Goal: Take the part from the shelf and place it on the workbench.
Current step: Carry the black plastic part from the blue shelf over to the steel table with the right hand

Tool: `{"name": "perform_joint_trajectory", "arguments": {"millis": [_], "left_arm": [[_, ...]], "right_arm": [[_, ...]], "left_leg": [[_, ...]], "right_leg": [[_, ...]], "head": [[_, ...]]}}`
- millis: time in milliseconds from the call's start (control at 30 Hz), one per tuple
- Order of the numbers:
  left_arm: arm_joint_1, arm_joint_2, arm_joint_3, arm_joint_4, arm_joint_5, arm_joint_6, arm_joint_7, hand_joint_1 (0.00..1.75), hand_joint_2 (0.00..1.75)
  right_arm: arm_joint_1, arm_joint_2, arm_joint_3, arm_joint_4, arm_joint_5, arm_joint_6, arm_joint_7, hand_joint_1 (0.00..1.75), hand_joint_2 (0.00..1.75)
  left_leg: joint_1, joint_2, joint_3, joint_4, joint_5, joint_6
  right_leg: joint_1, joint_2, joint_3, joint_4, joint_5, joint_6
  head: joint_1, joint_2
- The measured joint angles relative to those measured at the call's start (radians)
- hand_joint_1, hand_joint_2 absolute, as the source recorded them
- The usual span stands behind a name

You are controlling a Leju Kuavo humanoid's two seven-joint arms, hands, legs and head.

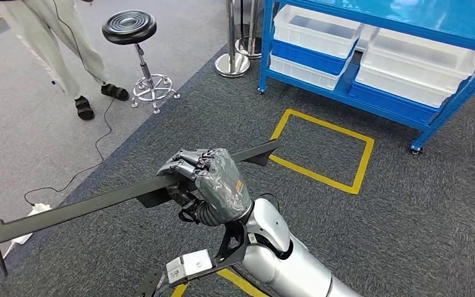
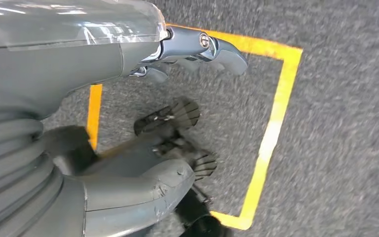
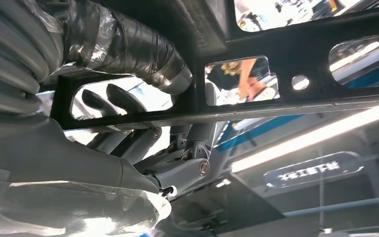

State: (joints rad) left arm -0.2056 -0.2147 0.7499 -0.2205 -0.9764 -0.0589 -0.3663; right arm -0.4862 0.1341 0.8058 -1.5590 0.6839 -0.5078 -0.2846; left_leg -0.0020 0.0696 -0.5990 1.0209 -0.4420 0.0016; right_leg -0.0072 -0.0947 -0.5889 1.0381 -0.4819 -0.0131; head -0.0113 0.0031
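From the head view, the right hand (image 1: 207, 182) is wrapped around the part (image 1: 86, 207), a long, thin black metal bar with a bent foot at its near end and an angled tip at the far end; it hangs in the air above the dark carpet (image 1: 408, 216), well apart from the blue shelf (image 1: 346, 93) with its white bins (image 1: 315, 28). The fingers close over the bar's top edge off-centre, toward its far end, which looks a sensible hold: the bar seems rigid and fairly light, but its length could make it lever and swing when gripped nearer one end. In the left wrist view, the left hand (image 2: 177, 59) hangs over a yellow floor marking (image 2: 276, 113), fingers loosely extended and apart, holding nothing. In the right wrist view, the bar shows cut-out windows and a small hole, and the right hand's fingers (image 3: 113, 98) wrap behind the bar, seen through one window, so smooth metal is unlikely to slide out. The workbench is not seen.
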Motion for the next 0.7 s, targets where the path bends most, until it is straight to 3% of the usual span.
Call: {"name": "perform_joint_trajectory", "arguments": {"millis": [67, 100, 167, 233, 300, 333, 400, 467, 533, 567, 600, 633, 700], "left_arm": [[-0.003, -0.002, -0.002, 0.0, -0.001, 0.0, 0.001, 0.0, 1.75], [-0.002, -0.003, -0.002, 0.0, -0.001, 0.0, 0.001, 0.0, 1.75], [-0.002, -0.006, -0.004, 0.0, -0.001, -0.001, 0.001, 0.0, 1.75], [-0.006, -0.01, -0.006, 0.0, -0.002, -0.002, 0.001, 0.0, 1.75], [-0.006, -0.011, -0.009, 0.0, -0.004, -0.002, 0.001, 0.0, 1.75], [-0.005, -0.011, -0.01, 0.0, -0.004, -0.002, 0.001, 0.0, 1.75], [-0.004, -0.011, -0.011, 0.0, -0.005, -0.002, 0.001, 0.0, 1.75], [-0.005, -0.011, -0.014, 0.0, -0.005, -0.002, 0.001, 0.0, 1.75], [-0.004, -0.01, -0.016, 0.0, -0.004, -0.001, 0.001, 0.0, 1.75], [-0.003, -0.01, -0.017, 0.0, -0.004, -0.001, 0.001, 0.0, 1.75], [-0.002, -0.009, -0.017, 0.0, -0.004, -0.001, 0.001, 0.0, 1.75], [0.0, -0.008, -0.018, 0.0, -0.004, -0.001, 0.0, 0.0, 1.75], [-0.001, -0.006, -0.018, 0.0, -0.004, 0.0, 0.0, 0.0, 1.75]], "right_arm": [[0.0, 0.0, 0.0, -0.003, 0.003, 0.0, 0.003, 1.75, 1.75], [0.0, -0.001, 0.0, -0.005, 0.003, 0.0, 0.004, 1.75, 1.75], [0.0, -0.002, 0.0, -0.01, 0.004, -0.001, 0.004, 1.75, 1.75], [0.003, -0.006, -0.001, -0.014, 0.004, -0.003, 0.005, 1.75, 1.75], [0.012, -0.012, -0.002, -0.014, 0.005, -0.004, 0.005, 1.75, 1.75], [0.015, -0.015, -0.002, -0.014, 0.006, -0.004, 0.005, 1.75, 1.75], [0.017, -0.017, -0.003, -0.014, 0.007, -0.005, 0.005, 1.75, 1.75], [0.017, -0.017, -0.003, -0.016, 0.009, -0.007, 0.005, 1.75, 1.75], [0.019, -0.018, -0.003, -0.017, 0.012, -0.009, 0.005, 1.75, 1.75], [0.02, -0.018, -0.003, -0.019, 0.013, -0.01, 0.005, 1.75, 1.75], [0.02, -0.017, -0.004, -0.02, 0.014, -0.011, 0.005, 1.75, 1.75], [0.02, -0.016, -0.004, -0.022, 0.014, -0.011, 0.005, 1.75, 1.75], [0.02, -0.015, -0.004, -0.025, 0.015, -0.012, 0.005, 1.75, 1.75]], "left_leg": [[-0.004, -0.016, -0.001, -0.008, 0.002, 0.01], [-0.001, -0.027, 0.002, -0.015, 0.006, 0.015], [0.006, -0.049, 0.009, -0.029, 0.016, 0.027], [0.008, -0.072, 0.01, -0.032, 0.021, 0.035], [0.007, -0.099, 0.008, -0.03, 0.022, 0.037], [0.007, -0.114, 0.007, -0.028, 0.021, 0.036], [0.008, -0.143, 0.007, -0.019, 0.018, 0.032], [0.007, -0.169, 0.0, -0.006, 0.011, 0.023], [0.009, -0.188, -0.01, 0.002, 0.009, 0.011], [0.011, -0.197, -0.014, 0.001, 0.01, 0.005], [0.013, -0.194, -0.016, 0.002, 0.009, 0.0], [0.012, -0.176, -0.021, 0.012, 0.002, -0.006], [0.011, -0.116, -0.058, 0.088, -0.042, -0.016]], "right_leg": [[0.001, -0.019, 0.005, -0.005, 0.0, 0.01], [0.0, -0.016, 0.009, -0.005, -0.003, 0.016], [-0.003, 0.027, -0.003, 0.033, -0.034, 0.025], [-0.006, 0.08, -0.059, 0.148, -0.094, 0.028], [-0.006, 0.093, -0.116, 0.252, -0.125, 0.031], [-0.007, 0.094, -0.125, 0.259, -0.111, 0.031], [-0.01, 0.107, -0.086, 0.162, -0.038, 0.031], [-0.014, 0.147, -0.035, 0.047, 0.01, 0.026], [-0.013, 0.164, -0.02, 0.012, 0.011, 0.019], [-0.012, 0.154, -0.02, 0.01, 0.013, 0.014], [-0.012, 0.144, -0.017, 0.007, 0.015, 0.008], [-0.013, 0.133, -0.013, 0.002, 0.016, 0.0], [-0.014, 0.106, -0.007, -0.006, 0.017, -0.012]], "head": [[0.0, 0.0], [0.0, 0.0], [0.001, 0.0], [0.002, 0.0], [0.002, 0.0], [0.002, 0.0], [0.002, 0.0], [0.002, 0.0], [0.002, 0.0], [0.002, 0.0], [0.002, 0.0], [0.001, 0.0], [0.0, 0.0]]}}
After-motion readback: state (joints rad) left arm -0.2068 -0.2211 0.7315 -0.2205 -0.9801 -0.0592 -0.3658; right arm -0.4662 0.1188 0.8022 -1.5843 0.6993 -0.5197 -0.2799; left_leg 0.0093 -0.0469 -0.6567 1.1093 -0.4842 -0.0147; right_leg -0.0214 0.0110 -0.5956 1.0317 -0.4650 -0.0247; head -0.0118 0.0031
